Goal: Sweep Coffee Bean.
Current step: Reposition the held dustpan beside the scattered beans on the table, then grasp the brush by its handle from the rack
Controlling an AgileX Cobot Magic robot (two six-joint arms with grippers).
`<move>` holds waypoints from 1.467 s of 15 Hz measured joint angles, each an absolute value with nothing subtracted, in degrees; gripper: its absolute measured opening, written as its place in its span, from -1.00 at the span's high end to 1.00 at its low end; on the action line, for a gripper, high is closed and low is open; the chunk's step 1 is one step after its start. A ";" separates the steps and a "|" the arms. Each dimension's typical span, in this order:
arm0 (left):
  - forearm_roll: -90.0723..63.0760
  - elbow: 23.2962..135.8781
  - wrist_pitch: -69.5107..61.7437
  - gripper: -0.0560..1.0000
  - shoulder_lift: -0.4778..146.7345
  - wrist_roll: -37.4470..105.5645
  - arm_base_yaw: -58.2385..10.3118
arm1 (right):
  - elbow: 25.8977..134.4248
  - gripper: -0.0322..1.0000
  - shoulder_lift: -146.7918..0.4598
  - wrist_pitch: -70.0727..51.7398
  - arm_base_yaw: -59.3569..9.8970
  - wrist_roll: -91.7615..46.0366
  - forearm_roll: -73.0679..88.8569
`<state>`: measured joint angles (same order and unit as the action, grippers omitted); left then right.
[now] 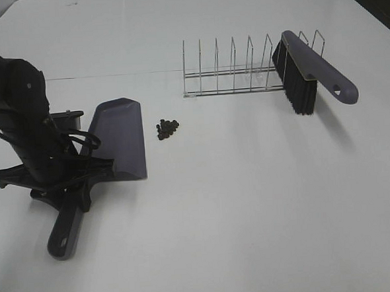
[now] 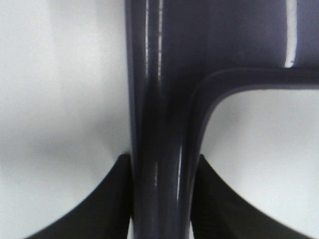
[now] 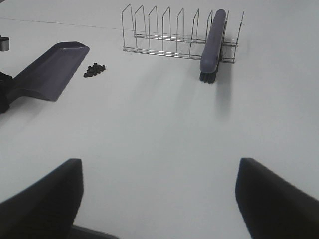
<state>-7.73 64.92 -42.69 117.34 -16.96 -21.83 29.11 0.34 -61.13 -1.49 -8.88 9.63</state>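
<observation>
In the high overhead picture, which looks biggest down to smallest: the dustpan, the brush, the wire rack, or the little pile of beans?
1-2. wire rack and dustpan: too close to rank, and the dustpan is partly hidden.
3. brush.
4. coffee bean pile, by far the smallest.

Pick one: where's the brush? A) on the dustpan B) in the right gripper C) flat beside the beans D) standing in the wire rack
D: the brush stands in the end slots of the wire rack; the right gripper is open and empty.
</observation>
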 joint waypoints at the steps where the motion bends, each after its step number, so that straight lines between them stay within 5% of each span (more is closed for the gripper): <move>1: -7.73 64.92 -42.69 0.37 117.23 -17.07 -21.83 | 29.11 -0.44 0.34 -61.13 -1.49 -8.88 9.57; 13: -4.18 64.69 -42.91 0.39 111.10 -19.37 -21.83 | 29.85 -0.36 -4.81 -58.33 -1.49 -8.88 8.94; 16: -4.18 64.69 -42.91 0.39 111.10 -18.96 -21.83 | 31.91 -0.35 -20.63 -44.40 -1.49 -9.57 10.20; 22: -4.01 64.69 -42.91 0.39 111.10 -18.56 -21.83 | 47.44 -0.35 -51.74 -42.51 -1.49 -11.63 10.31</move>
<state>-4.01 64.69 -42.91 111.10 -18.56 -21.83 47.44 -51.74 -42.51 -1.49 -11.63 10.31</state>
